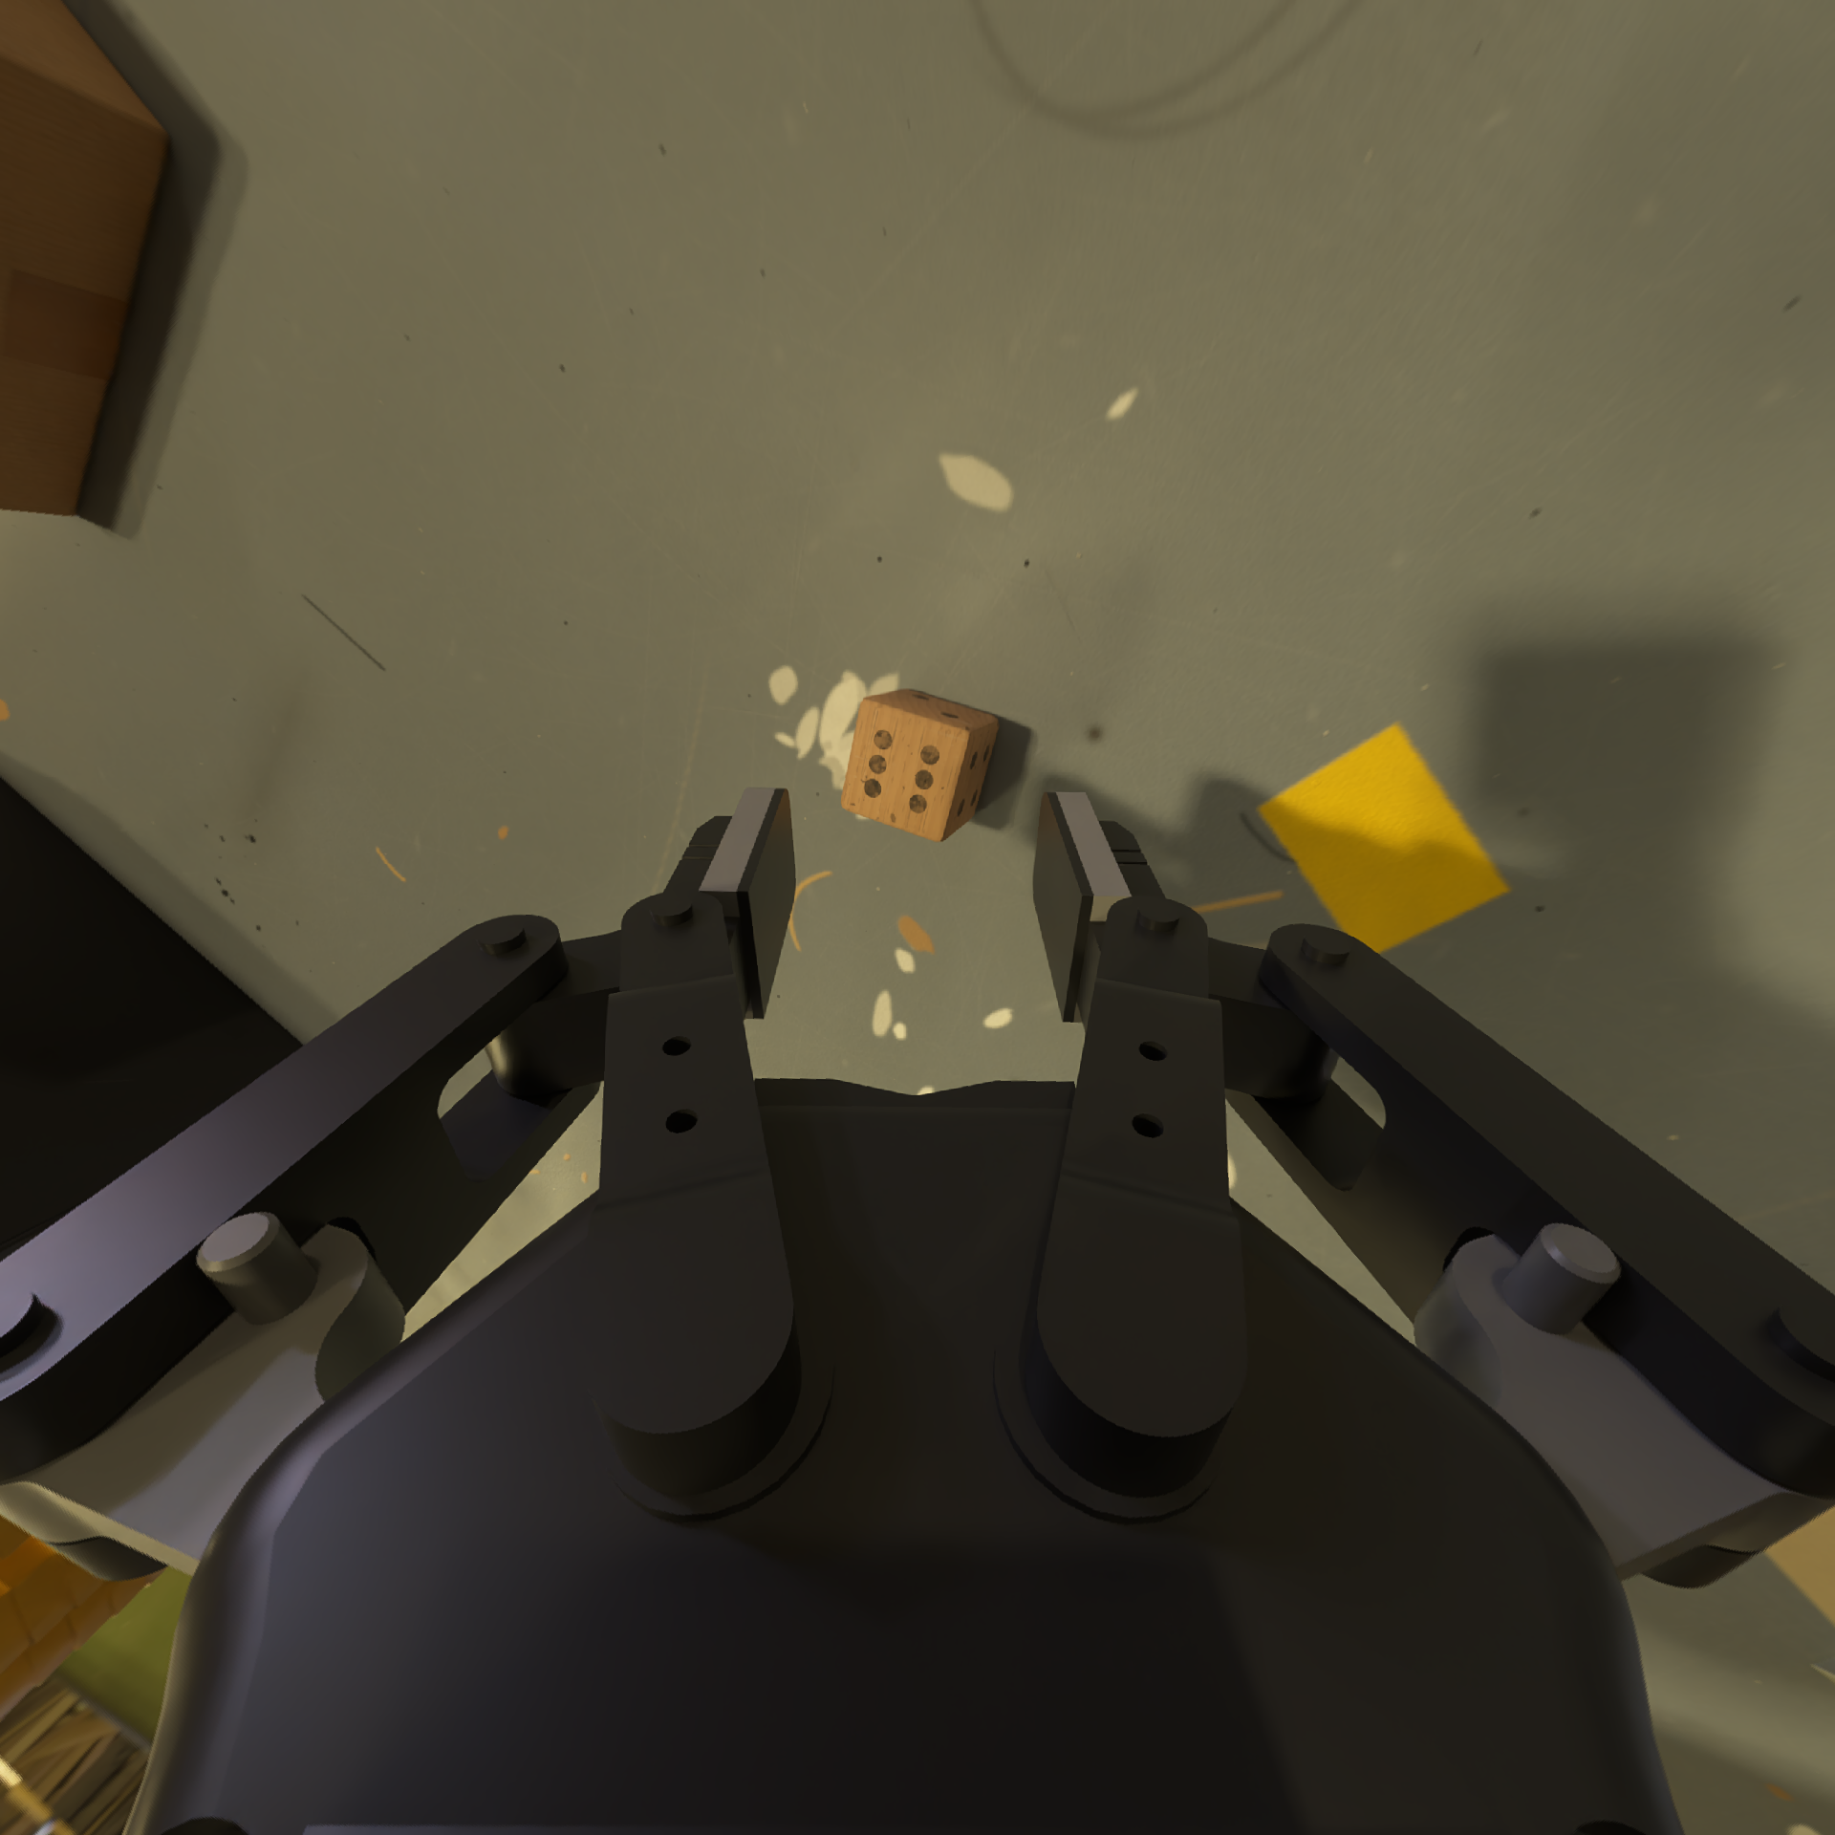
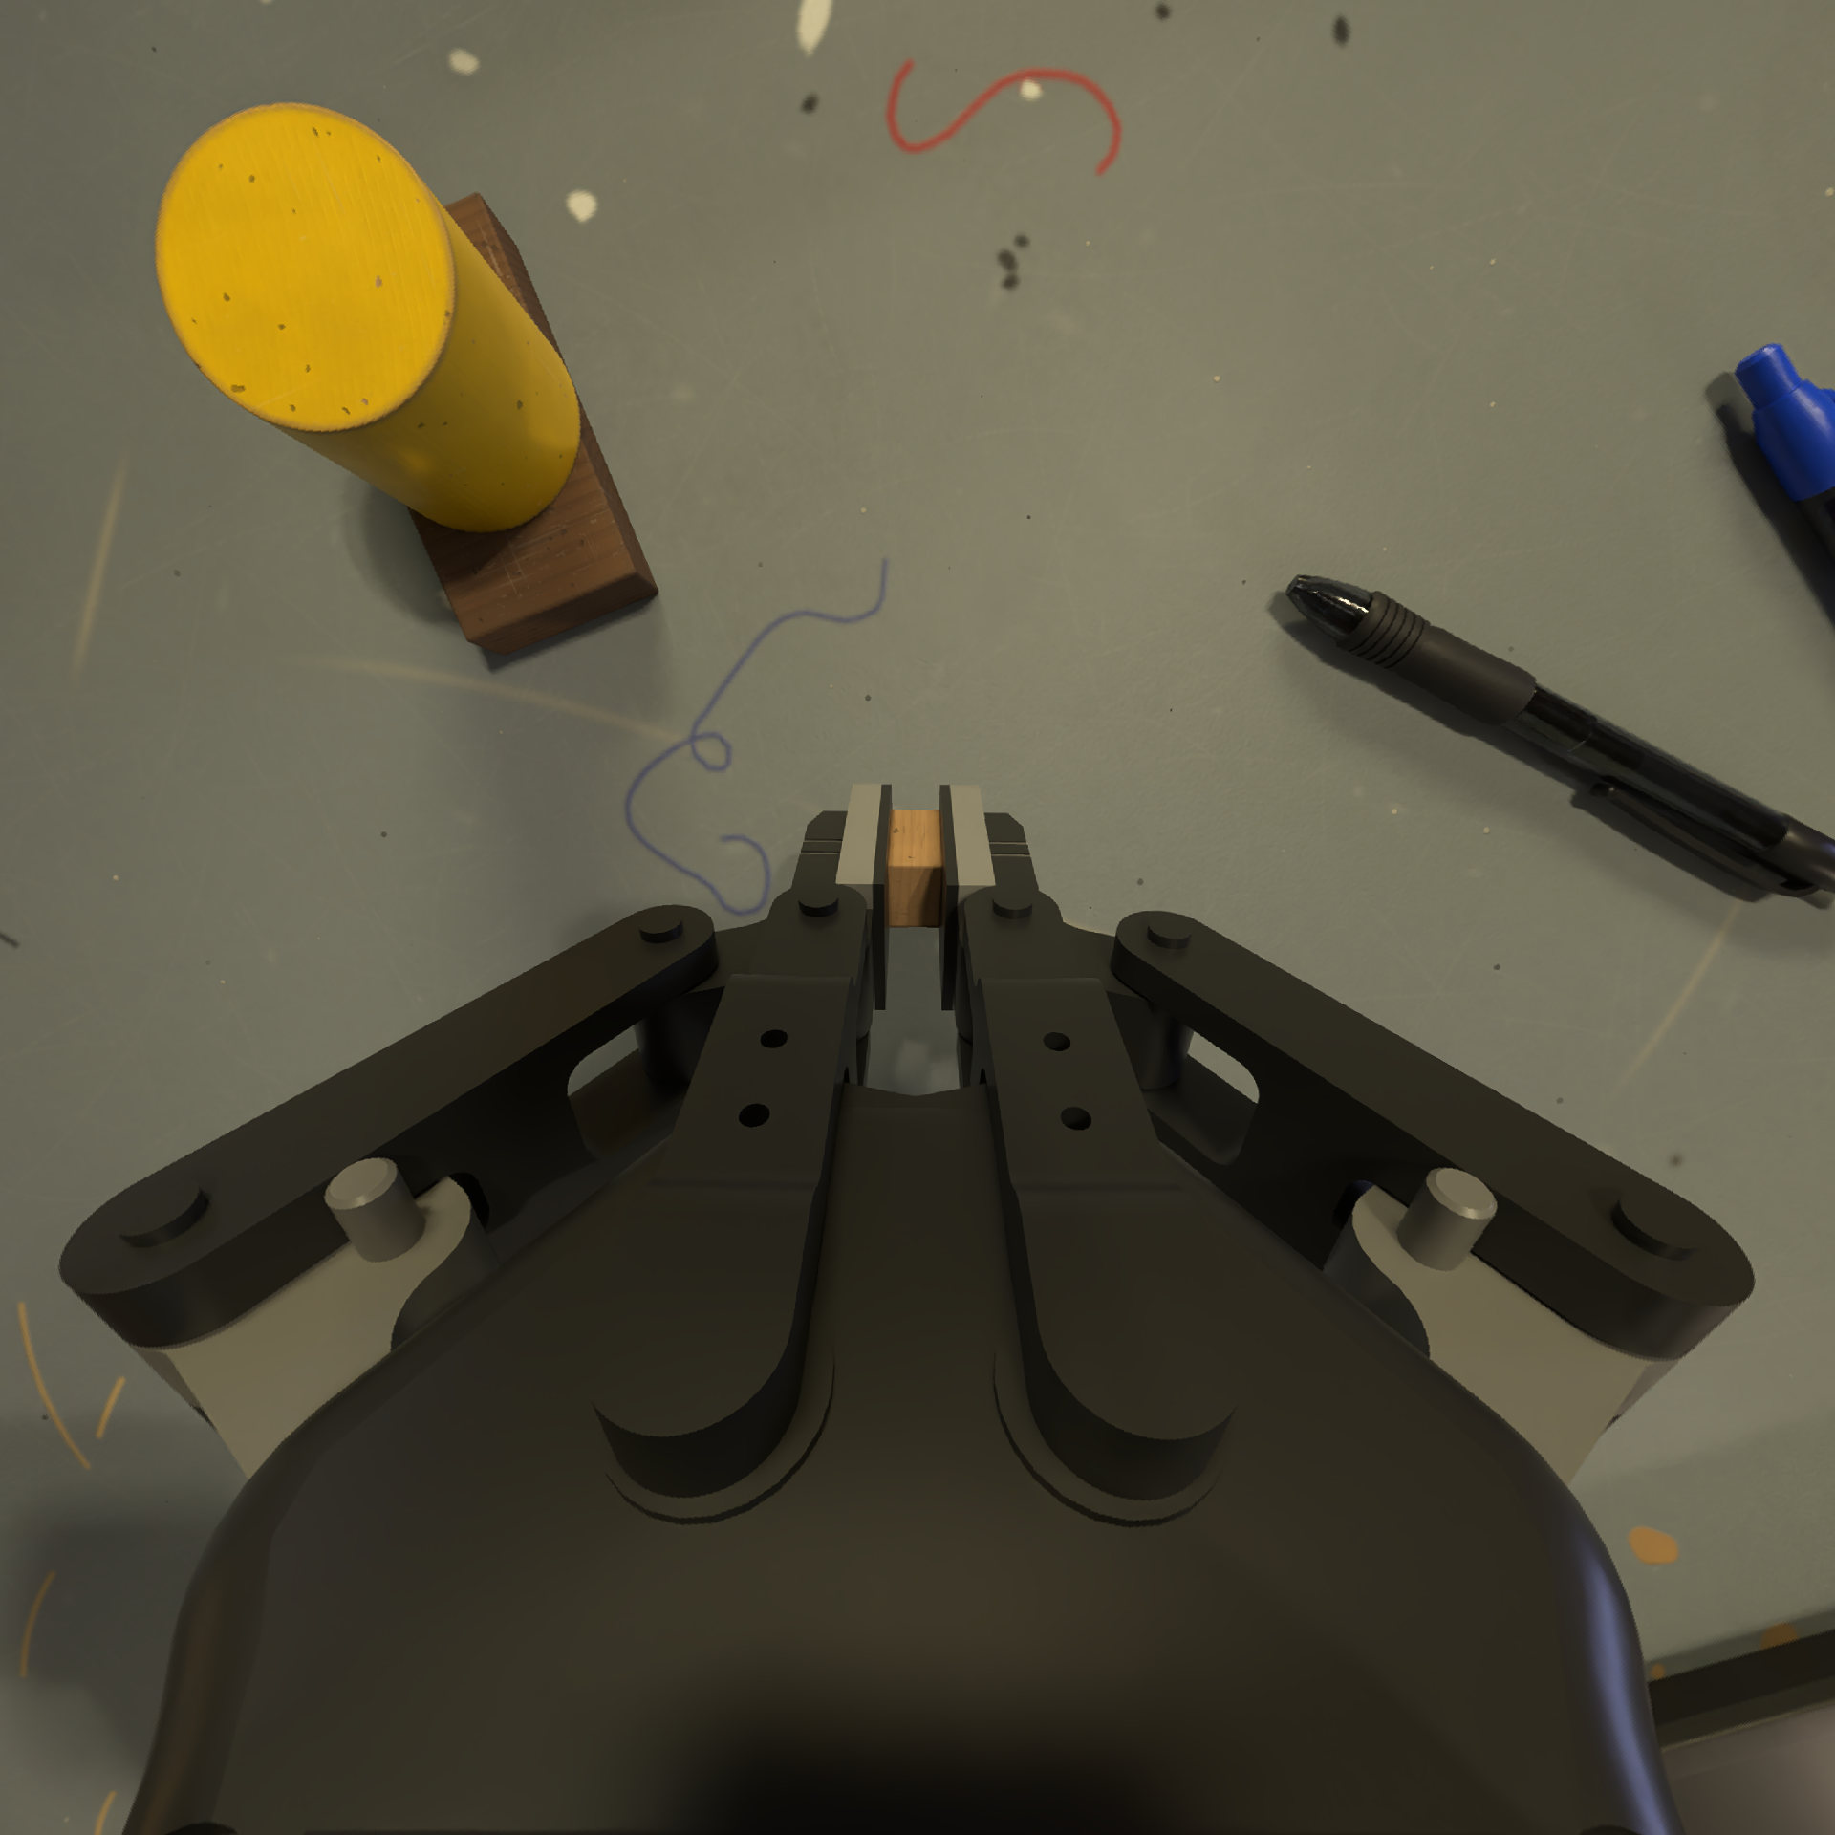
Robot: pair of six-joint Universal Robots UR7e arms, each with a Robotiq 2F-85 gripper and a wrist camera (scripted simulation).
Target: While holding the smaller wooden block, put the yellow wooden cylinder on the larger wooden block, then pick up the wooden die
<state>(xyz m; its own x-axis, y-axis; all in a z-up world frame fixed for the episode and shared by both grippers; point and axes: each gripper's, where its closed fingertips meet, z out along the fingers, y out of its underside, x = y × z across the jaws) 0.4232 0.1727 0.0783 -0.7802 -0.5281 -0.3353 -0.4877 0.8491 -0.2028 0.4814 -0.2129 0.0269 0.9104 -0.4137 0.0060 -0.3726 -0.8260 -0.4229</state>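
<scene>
In the left wrist view, the wooden die (image 1: 918,765) lies on the grey table, its six-dot face toward me. My left gripper (image 1: 914,809) is open and empty, its fingertips just short of the die, one on each side. In the right wrist view, my right gripper (image 2: 915,804) is shut on the smaller wooden block (image 2: 914,866), a light cube held above the table. The yellow wooden cylinder (image 2: 367,328) stands upright on the larger wooden block (image 2: 551,576), a dark brown slab, at the far left.
A yellow flat square (image 1: 1385,839) lies right of the die. A brown wooden box (image 1: 70,268) stands at the far left. A black pen (image 2: 1549,735) and a blue marker (image 2: 1792,437) lie at the right. The table's edge (image 2: 1748,1688) shows at the lower right.
</scene>
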